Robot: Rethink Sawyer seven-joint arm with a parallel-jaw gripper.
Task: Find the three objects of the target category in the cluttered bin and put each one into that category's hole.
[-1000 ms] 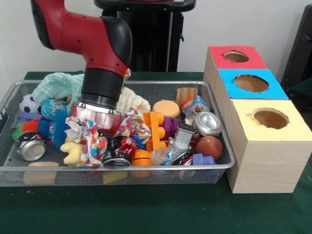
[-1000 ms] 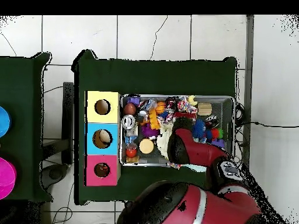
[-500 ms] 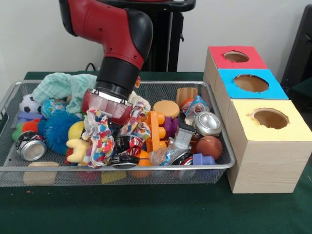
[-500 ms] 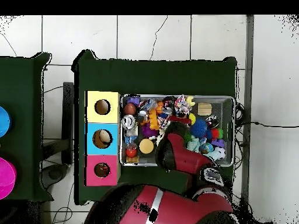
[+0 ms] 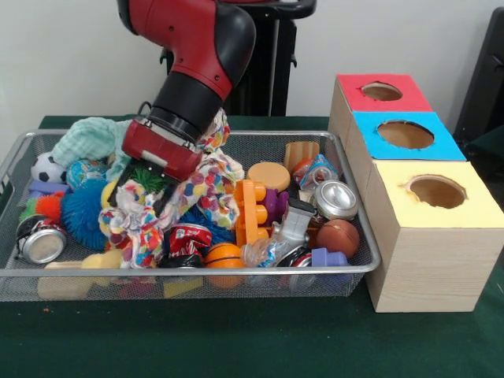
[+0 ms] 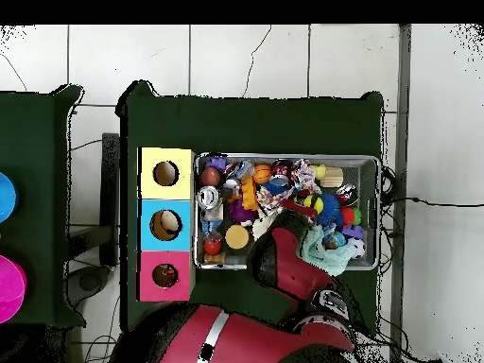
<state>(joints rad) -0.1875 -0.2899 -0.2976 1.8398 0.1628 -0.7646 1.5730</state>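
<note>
End effector (image 5: 150, 179) tips hidden behind patterned cloth (image 5: 197, 193); grip unclear.

The claw (image 5: 146, 183) is buried in a patterned cloth (image 5: 197, 189), so whether it stands open or closed cannot be told from the front; from overhead the red arm (image 6: 284, 265) covers it altogether. The arm's upper part runs off the top edge in the front view. The wire basket (image 5: 189, 272) front rim and mesh blur the lowest items, a wooden block (image 5: 63, 277) among them. Inside the three boxes' holes, the blue and red boxes show something, too small to identify.
</note>
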